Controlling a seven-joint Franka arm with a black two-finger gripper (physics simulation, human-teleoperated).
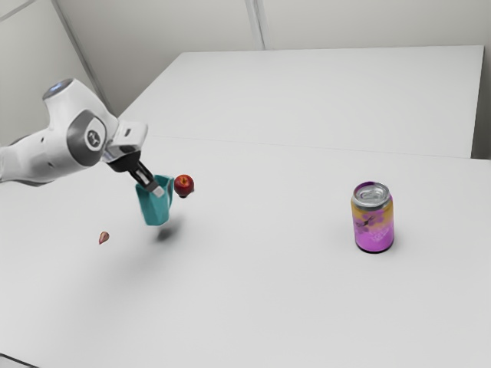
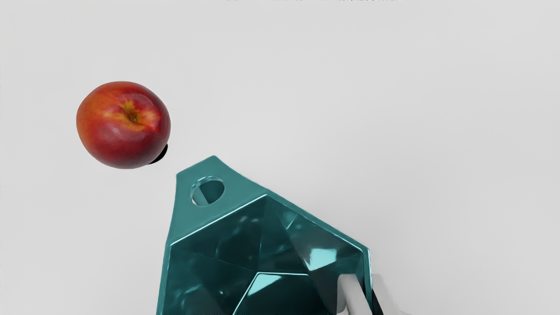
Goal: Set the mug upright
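Note:
The teal faceted mug (image 1: 154, 207) hangs a little above the table in the exterior view, its shadow below it, mouth up and slightly tilted. My gripper (image 1: 157, 188) reaches down to its rim from the exterior view's left. Seen from the wrist, the mug (image 2: 210, 267) shows its open mouth and dark faceted inside, with a holed handle pointing toward the peach. One wall of it is pinched by my gripper (image 2: 370, 295), one finger inside the mug and the other outside.
A red peach (image 1: 183, 185) (image 2: 124, 124) lies close by the mug's handle side. Toward the exterior view's right stands a purple and yellow can (image 1: 374, 218). A small brownish piece (image 1: 103, 238) lies toward the exterior view's left.

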